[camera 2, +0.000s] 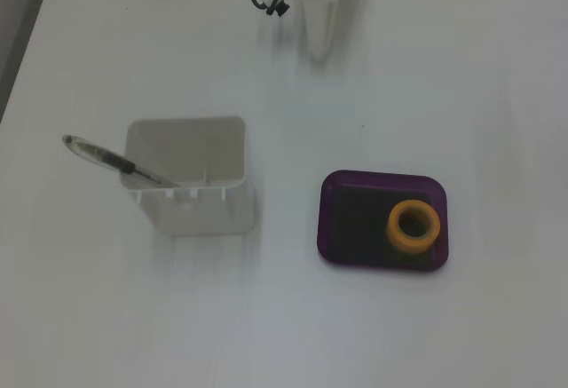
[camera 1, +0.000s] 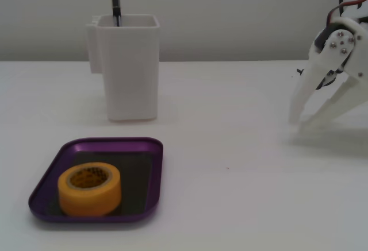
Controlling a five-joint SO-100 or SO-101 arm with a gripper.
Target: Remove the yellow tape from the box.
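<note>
The yellow tape (camera 1: 92, 200) lies flat in the front left part of the purple box (camera 1: 115, 143), its dark-printed core facing up. In a fixed view from above, the tape (camera 2: 396, 231) sits at the right end of the box (camera 2: 342, 224). My gripper (camera 1: 298, 123) is far to the right of the box, its white fingertips down at the table and together, holding nothing. From above, the gripper (camera 2: 319, 51) shows at the top edge as one narrow white shape, well away from the box.
A tall white square container (camera 1: 132, 73) stands behind the box with a pen (camera 1: 115, 1) leaning in it. From above, the container (camera 2: 200, 210) and the pen (camera 2: 106, 157) are left of the box. The table is plain white.
</note>
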